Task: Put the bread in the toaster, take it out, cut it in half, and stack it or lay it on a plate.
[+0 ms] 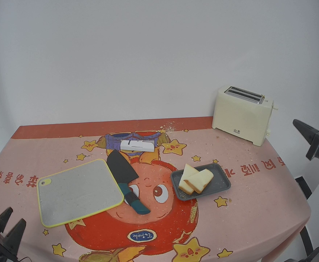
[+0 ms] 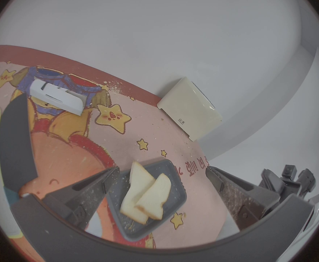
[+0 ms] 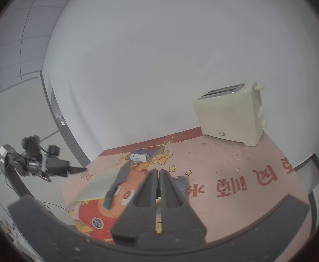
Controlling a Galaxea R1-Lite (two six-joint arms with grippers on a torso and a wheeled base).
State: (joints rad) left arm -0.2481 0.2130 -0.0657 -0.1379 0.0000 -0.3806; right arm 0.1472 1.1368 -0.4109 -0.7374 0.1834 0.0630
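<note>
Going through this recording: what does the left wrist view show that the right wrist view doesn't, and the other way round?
Left wrist view adds: two bread halves overlapping on the grey plate, framed by the open left gripper.
Right wrist view adds: the slots on top of the toaster and the broad face of the cutting board. Here the shut right gripper stands in front of the bread.
Shared: toaster, plate, black knife, white case, printed tablecloth.
</note>
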